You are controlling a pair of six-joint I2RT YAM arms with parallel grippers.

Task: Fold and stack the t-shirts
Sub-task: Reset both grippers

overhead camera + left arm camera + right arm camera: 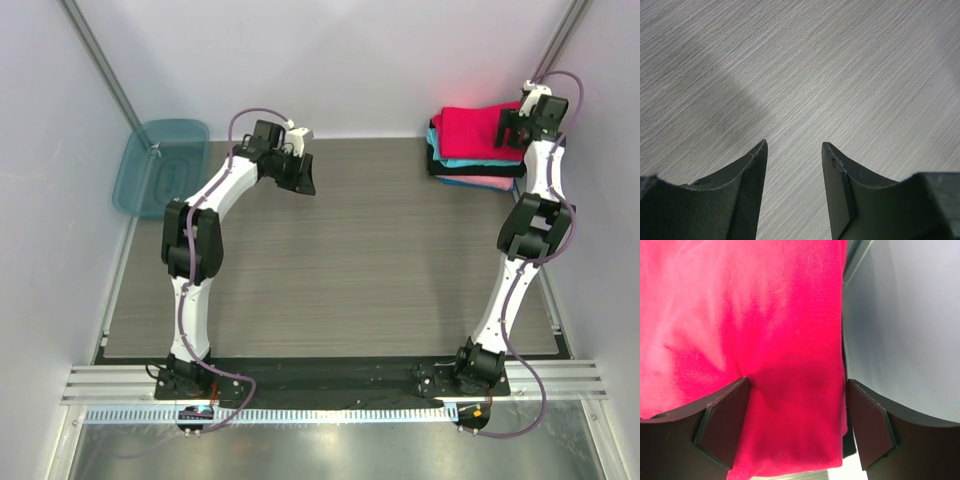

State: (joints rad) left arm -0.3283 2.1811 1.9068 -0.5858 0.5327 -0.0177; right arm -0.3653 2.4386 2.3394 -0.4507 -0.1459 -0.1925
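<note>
Now R gripper (797, 390) fingers apart over red t-shirt (765, 315) topping stack (458, 160) at 1 o'clock; L gripper (794, 150) fingers apart over table (840, 60), 11 o'clock.

Soft matt red cloth t-shirt (765, 340) beside brushed grey woodgrain table (840, 75)

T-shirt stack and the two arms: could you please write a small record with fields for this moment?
stack: folded t-shirts, far right corner of table
top shirt: red t-shirt
below it: cyan shirt, black shirt, pink shirt
left fingers: open, over bare table
right fingers: open, above red t-shirt, nothing held
bin: teal, far left
</note>
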